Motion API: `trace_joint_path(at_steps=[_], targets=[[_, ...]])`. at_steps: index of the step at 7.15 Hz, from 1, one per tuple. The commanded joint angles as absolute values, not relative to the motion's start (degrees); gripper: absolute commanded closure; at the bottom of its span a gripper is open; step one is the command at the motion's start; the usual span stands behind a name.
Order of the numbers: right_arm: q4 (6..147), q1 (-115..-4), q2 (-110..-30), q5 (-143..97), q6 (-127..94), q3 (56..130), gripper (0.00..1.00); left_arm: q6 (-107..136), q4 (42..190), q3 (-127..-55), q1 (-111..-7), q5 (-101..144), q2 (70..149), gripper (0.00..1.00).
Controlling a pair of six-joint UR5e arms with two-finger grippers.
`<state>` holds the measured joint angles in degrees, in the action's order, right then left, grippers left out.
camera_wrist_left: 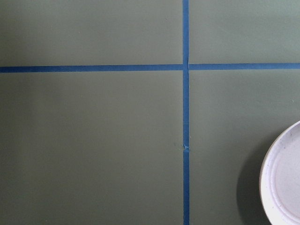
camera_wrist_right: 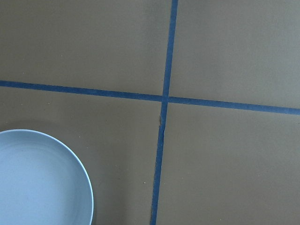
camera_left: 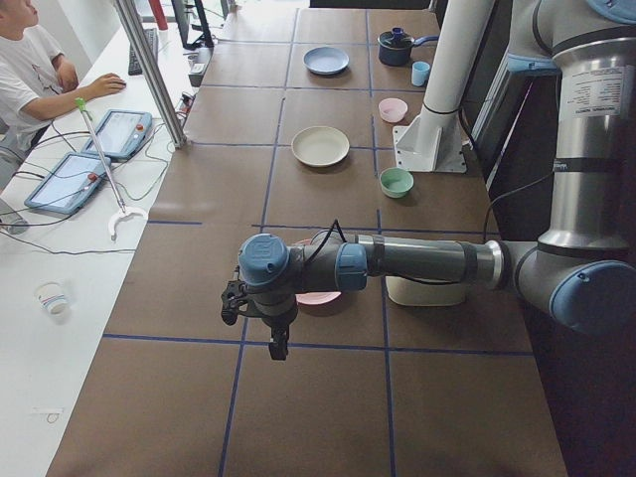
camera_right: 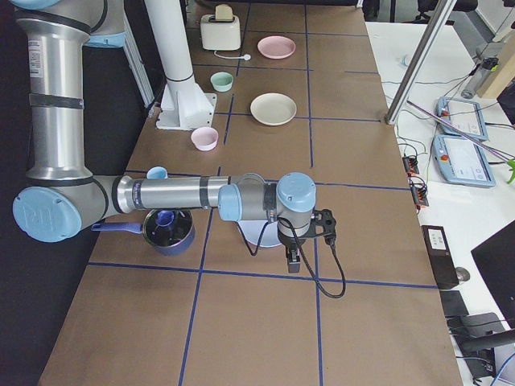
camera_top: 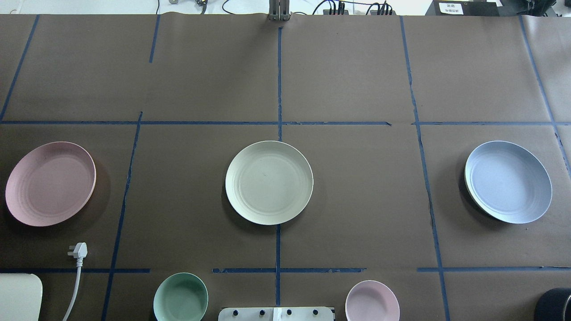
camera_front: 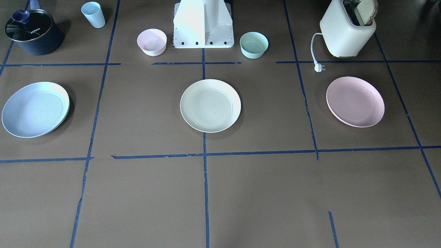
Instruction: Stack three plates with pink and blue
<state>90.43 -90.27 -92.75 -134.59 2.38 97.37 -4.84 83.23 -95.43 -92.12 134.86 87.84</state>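
Note:
Three plates lie apart in a row on the brown table. The cream plate (camera_top: 269,182) is in the middle, the pale pink plate (camera_top: 50,183) on my left and the light blue plate (camera_top: 508,181) on my right. My left gripper (camera_left: 276,343) hangs above the table just beyond the pink plate (camera_left: 318,296); its wrist view catches that plate's rim (camera_wrist_left: 286,183). My right gripper (camera_right: 294,261) hangs just beyond the blue plate (camera_right: 261,233), which also shows in its wrist view (camera_wrist_right: 37,183). I cannot tell whether either gripper is open or shut.
Near my base (camera_front: 203,27) stand a small pink bowl (camera_front: 152,41) and a mint-green bowl (camera_front: 254,44). A toaster (camera_front: 348,29) with its loose plug (camera_front: 319,67) is behind the pink plate. A dark pot (camera_front: 33,32) and a blue cup (camera_front: 93,14) are behind the blue plate.

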Motion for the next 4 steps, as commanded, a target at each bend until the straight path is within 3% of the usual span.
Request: trace_joint_path(at_steps=[1, 4], targets=[[90.4, -90.3, -92.9, -135.1, 2.5, 97.1, 0.00, -4.8, 83.2, -95.4, -91.8, 134.9, 87.5, 0.00], [90.4, -90.3, -93.4, -135.2, 2.5, 97.0, 0.00, -4.3, 83.3, -96.1, -91.7, 135.2, 87.5, 0.00]])
